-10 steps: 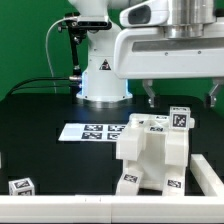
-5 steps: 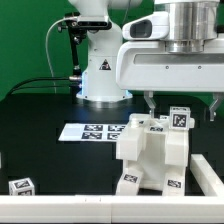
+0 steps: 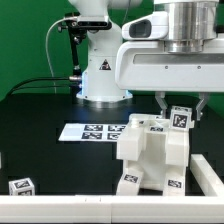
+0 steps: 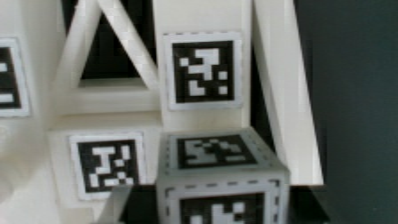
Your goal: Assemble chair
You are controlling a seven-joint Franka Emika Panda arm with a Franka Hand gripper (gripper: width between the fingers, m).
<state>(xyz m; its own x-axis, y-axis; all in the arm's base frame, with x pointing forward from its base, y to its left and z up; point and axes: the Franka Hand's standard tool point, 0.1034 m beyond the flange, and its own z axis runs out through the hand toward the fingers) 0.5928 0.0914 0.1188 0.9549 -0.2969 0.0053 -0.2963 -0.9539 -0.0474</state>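
The chair is a blocky white body of joined tagged pieces at the front middle of the black table. A small tagged leg block stands on its top at the exterior view's right. My gripper is at that block. It is closing around the block, with one finger on each side. The wrist view shows the block close up, in front of the cross-braced panel with its tags. My fingers do not show clearly there.
The marker board lies flat behind the chair. A loose tagged white block lies at the front of the exterior view's left. Another white piece lies at the right edge. The arm's base stands at the back.
The two fingers have come lower and closer together around the small block on top of the chair. The chair has not moved.
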